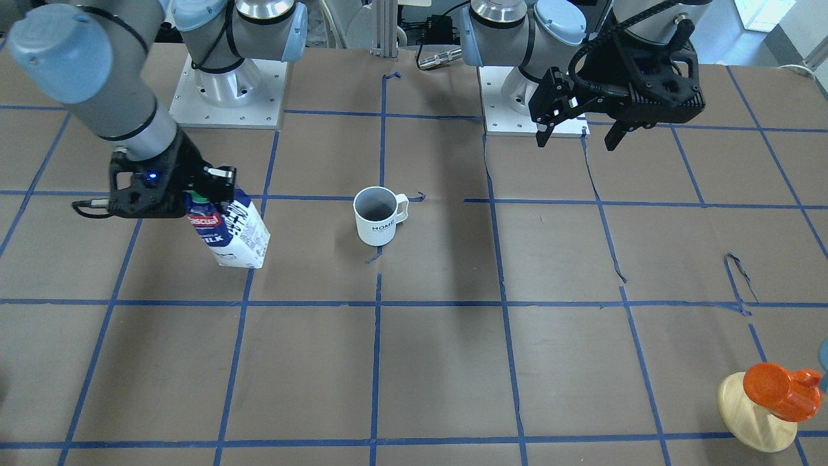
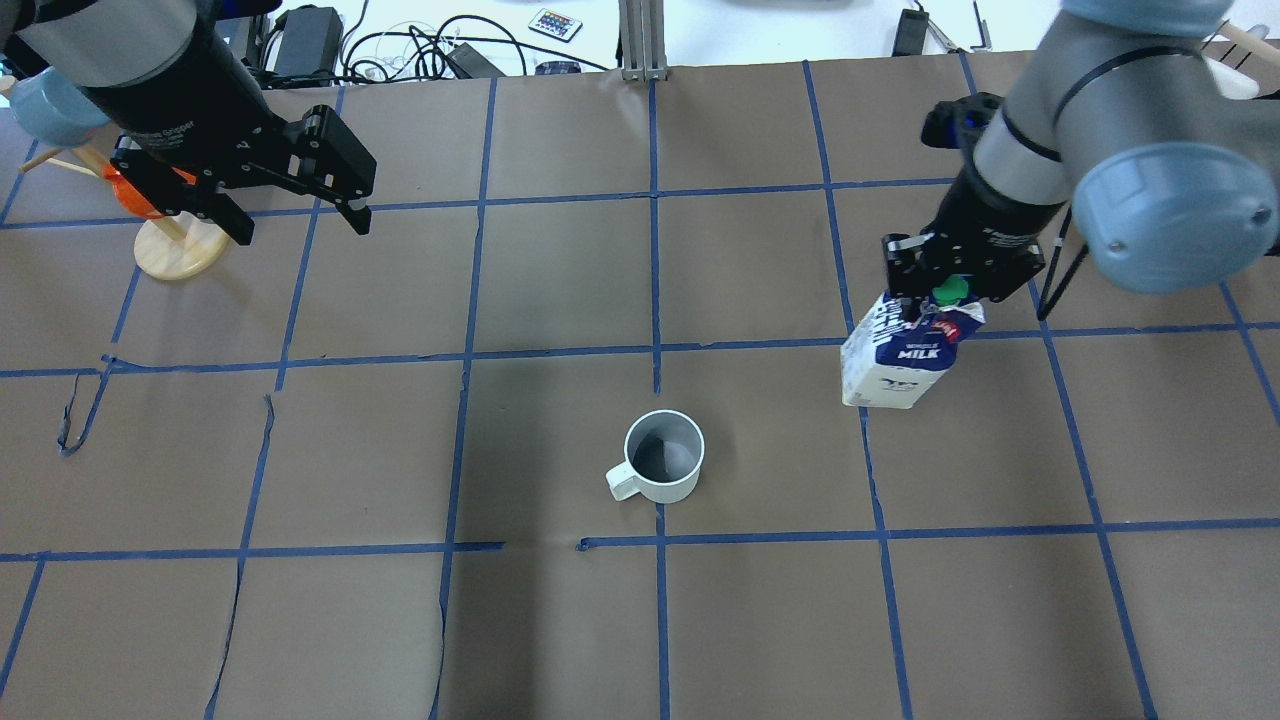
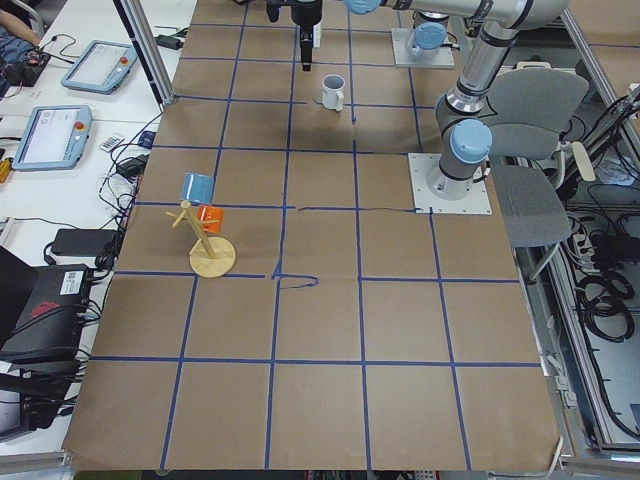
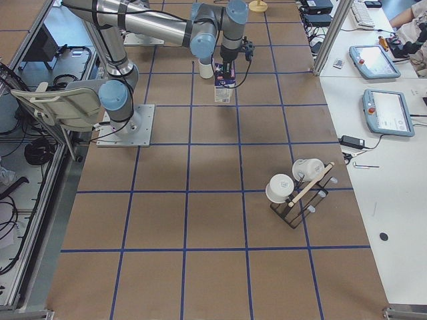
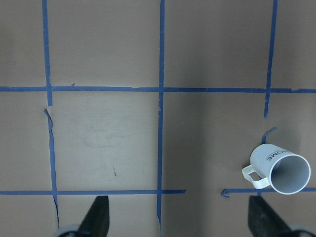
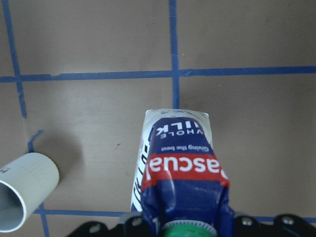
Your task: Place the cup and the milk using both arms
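Note:
The cup is a white mug with a grey inside. It stands upright near the table's middle and also shows in the overhead view and the left wrist view. The milk is a blue and white carton with a green cap. It hangs tilted in my right gripper, which is shut on its top. I cannot tell whether its base touches the table. The carton is a short way to the mug's side. My left gripper is open and empty, raised well away from the mug; its fingers frame bare table.
An orange object on a round wooden base stands near a table edge on my left side, under my left arm in the overhead view. A rack with white mugs stands toward my right end. Blue tape lines grid the brown table.

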Controlling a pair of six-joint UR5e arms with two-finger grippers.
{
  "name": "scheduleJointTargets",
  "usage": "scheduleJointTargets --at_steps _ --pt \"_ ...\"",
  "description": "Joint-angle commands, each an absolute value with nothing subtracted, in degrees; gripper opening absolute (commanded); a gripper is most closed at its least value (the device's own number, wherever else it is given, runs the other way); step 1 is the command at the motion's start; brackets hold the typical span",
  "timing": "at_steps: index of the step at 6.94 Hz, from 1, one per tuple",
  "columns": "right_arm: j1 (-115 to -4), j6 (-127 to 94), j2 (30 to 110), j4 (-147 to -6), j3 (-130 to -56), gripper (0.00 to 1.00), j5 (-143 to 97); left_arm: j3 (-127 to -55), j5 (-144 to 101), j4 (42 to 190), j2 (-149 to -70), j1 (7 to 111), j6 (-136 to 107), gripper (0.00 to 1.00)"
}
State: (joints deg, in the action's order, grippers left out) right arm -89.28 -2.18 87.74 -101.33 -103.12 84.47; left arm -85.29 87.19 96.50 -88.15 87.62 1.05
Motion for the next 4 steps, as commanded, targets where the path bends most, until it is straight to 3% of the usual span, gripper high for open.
scheduleJointTargets --at_steps 1,4 --pt "-99.2 -14.3 86.4 -105.1 -103.5 0.11 84.8 -85.3 87.2 96.5 -88.2 87.5 1.1 1.0" --pt "-104.3 -16.1 84.4 -110.3 -106.3 0.11 84.7 -85.3 87.1 96.5 -88.2 87.5 1.1 1.0"
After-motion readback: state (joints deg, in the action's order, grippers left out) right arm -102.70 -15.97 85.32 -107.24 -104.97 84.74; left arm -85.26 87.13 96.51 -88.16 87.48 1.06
